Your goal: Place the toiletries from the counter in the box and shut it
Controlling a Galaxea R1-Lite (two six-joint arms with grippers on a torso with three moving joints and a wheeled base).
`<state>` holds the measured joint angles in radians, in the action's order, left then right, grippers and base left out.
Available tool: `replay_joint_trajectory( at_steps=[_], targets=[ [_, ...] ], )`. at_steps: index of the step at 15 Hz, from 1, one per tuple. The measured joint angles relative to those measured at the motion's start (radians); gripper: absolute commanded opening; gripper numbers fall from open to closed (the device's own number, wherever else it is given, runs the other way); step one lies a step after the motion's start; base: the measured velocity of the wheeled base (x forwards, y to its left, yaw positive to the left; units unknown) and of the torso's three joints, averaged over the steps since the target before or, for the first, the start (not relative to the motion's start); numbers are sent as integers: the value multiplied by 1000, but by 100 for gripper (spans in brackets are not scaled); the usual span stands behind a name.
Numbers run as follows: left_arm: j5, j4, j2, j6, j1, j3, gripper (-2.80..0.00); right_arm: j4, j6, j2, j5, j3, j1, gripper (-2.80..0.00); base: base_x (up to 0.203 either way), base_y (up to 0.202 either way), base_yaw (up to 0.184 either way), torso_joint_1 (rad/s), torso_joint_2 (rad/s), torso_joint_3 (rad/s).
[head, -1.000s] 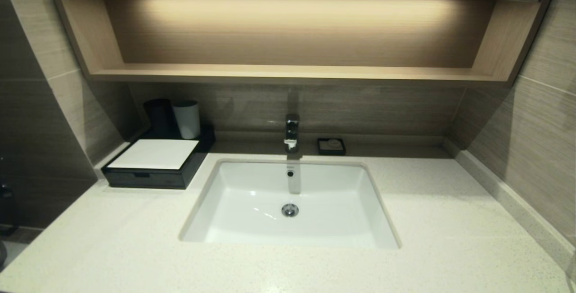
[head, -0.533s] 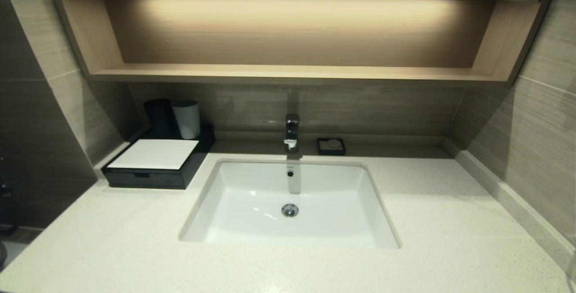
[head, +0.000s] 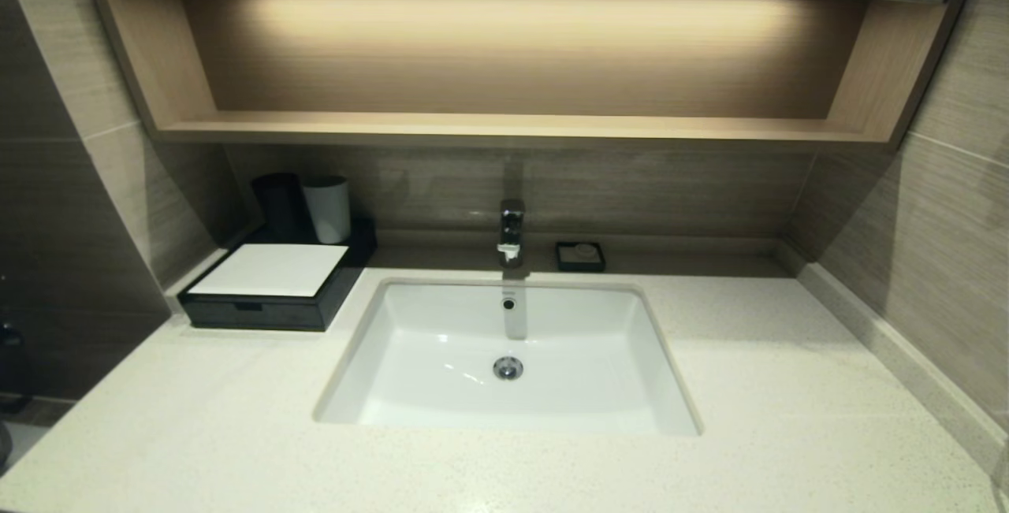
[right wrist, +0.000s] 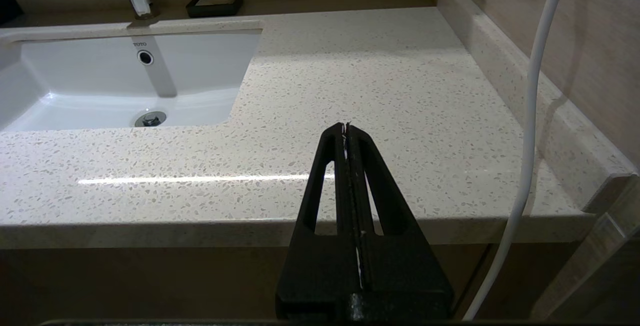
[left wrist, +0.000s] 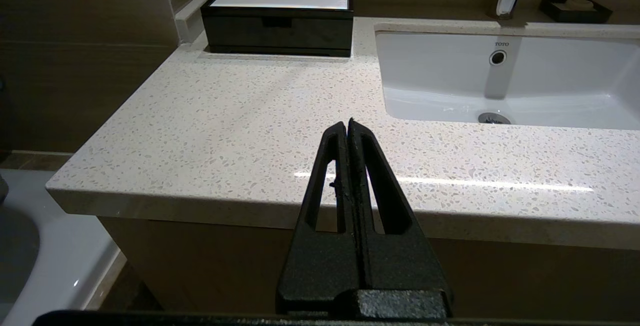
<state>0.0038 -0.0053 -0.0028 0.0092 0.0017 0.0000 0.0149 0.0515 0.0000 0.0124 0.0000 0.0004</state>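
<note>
A tiled bathroom alcove with a lit wooden shelf (head: 504,128) frames a speckled off-white stone desk (head: 788,387), its white rectangular sink (head: 441,340) set in the middle beneath a chrome faucet (head: 511,231). The low black box (head: 272,310) with a flat white top panel sits on the desk's back left corner, against the wall and just beside the sink's rim; its front drawer is pushed in flush. A black cup (head: 276,204) and a white cup (head: 327,208) stand side by side at the box's rear edge. A small square black soap dish (head: 580,256) rests behind the sink, just right of the faucet.

None of the views shows toiletry packets on the desk. Both arms sit low in front of the desk's front edge, out of the head camera's sight. The left gripper (left wrist: 348,123) points toward the bare stone between the box and the sink, its two black fingers pressed together and holding nothing. The right gripper (right wrist: 345,126) faces the stretch of desk to the right of the sink, fingers likewise closed tight and empty, with a white cable (right wrist: 530,115) hanging beside it near the right wall.
</note>
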Motion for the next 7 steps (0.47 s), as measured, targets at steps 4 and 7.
replay_joint_trajectory(
  at_steps=[4, 7],
  targets=[
    [0, 0, 0, -1, 0, 0, -280, 1, 8, 0, -2, 0, 0, -280, 0, 0, 0, 0, 0, 0],
    [0, 0, 0, 0, 0, 0, -280, 1, 8, 0, -2, 0, 0, -280, 0, 0, 0, 0, 0, 0]
  ],
)
